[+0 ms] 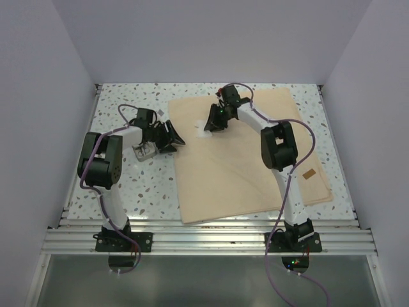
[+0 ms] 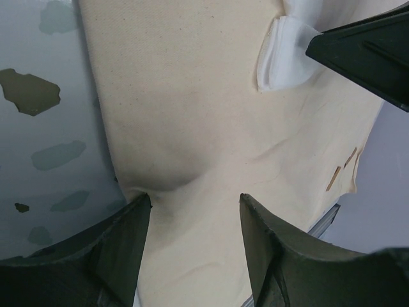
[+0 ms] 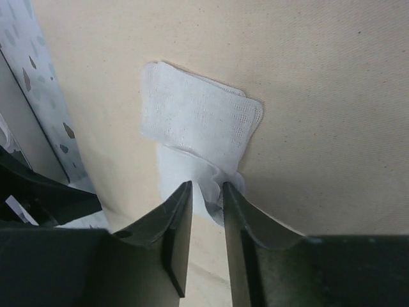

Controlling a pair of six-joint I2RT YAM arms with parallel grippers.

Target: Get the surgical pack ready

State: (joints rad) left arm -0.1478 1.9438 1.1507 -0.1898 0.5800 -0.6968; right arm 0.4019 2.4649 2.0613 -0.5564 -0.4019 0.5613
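cloth (image 1: pixel 249 166) is lying spread flat across the centre and right of the top view, on the speckled table (image 1: pixel 115 109). gauze (image 3: pixel 198 121) is sitting on the cloth's upper left part, with one fold running up between the jaws of the right gripper (image 3: pixel 206 201). those jaws are standing narrowly apart; can't tell whether they are pinching the fold or letting go. left gripper (image 2: pixel 195 208) is hanging open and empty over the cloth's left edge.

risks:
- if the fold is catching on a jaw, lifting away would probably drag the gauze out of square.
- left finger (image 2: pixel 128 224) is sitting at a dent in the cloth edge and may be rucking it.
- the grippers are working near each other, so crossing paths could knock them.
- tin (image 1: pixel 144 151) is lying off the cloth, just beside the left gripper at left of the frame, crowding any reach to it.
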